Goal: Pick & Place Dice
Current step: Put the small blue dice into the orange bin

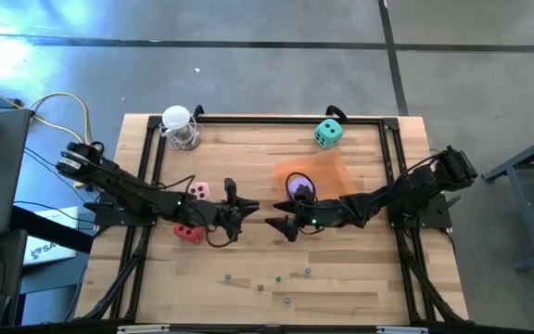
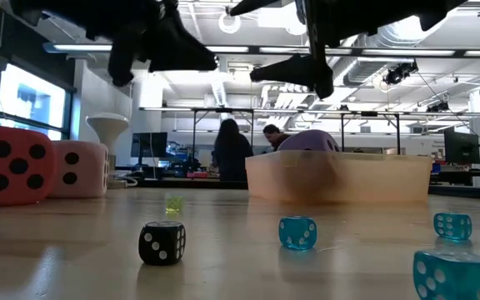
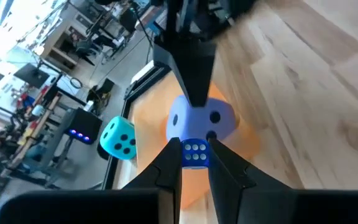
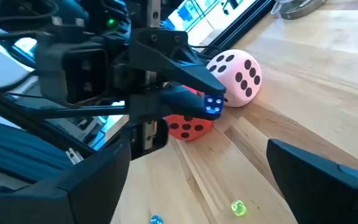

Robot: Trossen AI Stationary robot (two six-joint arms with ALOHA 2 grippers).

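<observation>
My left gripper (image 1: 247, 209) hangs over the table's middle, shut on a small translucent blue die (image 3: 194, 154). My right gripper (image 1: 276, 223) faces it from the right, open and holding nothing. The pink die (image 1: 197, 192) and the red die (image 1: 188, 232) rest on the wood under the left arm. The purple die (image 1: 299, 188) sits in the translucent orange tray (image 1: 327, 167), just beyond the right gripper. On the table near its far edge stands the teal die (image 1: 328, 133). My left gripper pinches the small blue die by two opposite faces (image 3: 194, 160) between its two fingers, only at their free ends. The fingers lie about level and point toward the table's right side. The die is lifted clear of the table.
Several small dice, blue ones, a black one (image 2: 162, 242) and a green one (image 4: 238, 207), lie scattered near the table's front edge. A white funnel-shaped thing (image 1: 179, 128) stands at the far left corner. A black frame (image 1: 267, 119) runs along the table's edges.
</observation>
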